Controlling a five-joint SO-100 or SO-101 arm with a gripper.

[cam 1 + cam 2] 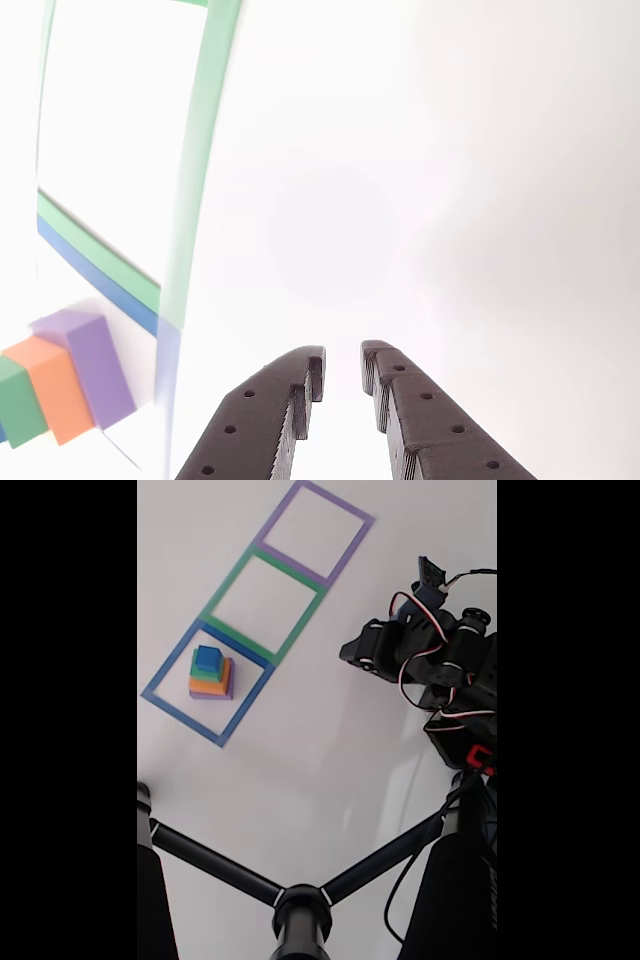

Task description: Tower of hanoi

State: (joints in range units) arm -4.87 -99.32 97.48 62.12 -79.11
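Observation:
The tower of hanoi (210, 673) stands stacked inside the blue taped square (165, 702) in the fixed view: a blue block (208, 657) on top, then green, orange and purple. In the other view the stack sits at the lower left, showing its purple block (92, 362), orange block (55, 392) and green block (18, 405). My gripper (343, 362) enters from the bottom edge, its dark fingers (270, 410) a narrow gap apart with nothing between them. It is well to the right of the stack. In the fixed view the gripper (352, 652) is folded in at the right.
A green taped square (262, 605) and a purple taped square (312, 532) continue the row beyond the blue one. Black tripod legs (300, 905) cross the near part of the white table (300, 760). The arm's base and wires (455, 680) sit at the right.

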